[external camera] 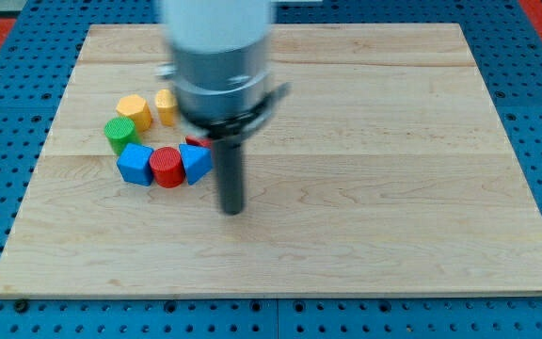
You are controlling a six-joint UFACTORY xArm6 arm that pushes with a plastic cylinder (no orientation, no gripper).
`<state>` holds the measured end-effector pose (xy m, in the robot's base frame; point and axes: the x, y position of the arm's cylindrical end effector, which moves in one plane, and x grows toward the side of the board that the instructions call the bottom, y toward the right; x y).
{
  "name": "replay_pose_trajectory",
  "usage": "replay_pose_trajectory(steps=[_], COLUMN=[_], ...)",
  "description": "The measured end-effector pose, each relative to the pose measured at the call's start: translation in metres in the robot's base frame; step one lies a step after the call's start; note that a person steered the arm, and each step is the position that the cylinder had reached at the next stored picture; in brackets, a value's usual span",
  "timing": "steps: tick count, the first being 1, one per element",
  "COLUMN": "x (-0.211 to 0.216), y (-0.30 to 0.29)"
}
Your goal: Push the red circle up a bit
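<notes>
The red circle stands on the wooden board, left of centre, between a blue block on its left and a blue triangle-like block on its right. My tip is at the end of the dark rod, to the lower right of the red circle and just right of and below the blue triangle-like block. It touches no block. A small part of another red block shows behind the blue one, mostly hidden by the arm.
A green block, a yellow hexagon-like block and a second yellow block curve up to the view's top left of the red circle. The arm's grey body hides the board behind it. Blue pegboard surrounds the board.
</notes>
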<state>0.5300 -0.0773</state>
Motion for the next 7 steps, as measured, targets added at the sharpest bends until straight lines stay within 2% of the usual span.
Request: replay_pose_trajectory(steps=[4,7], x=[-0.029,-0.039], y=[-0.049,-0.051])
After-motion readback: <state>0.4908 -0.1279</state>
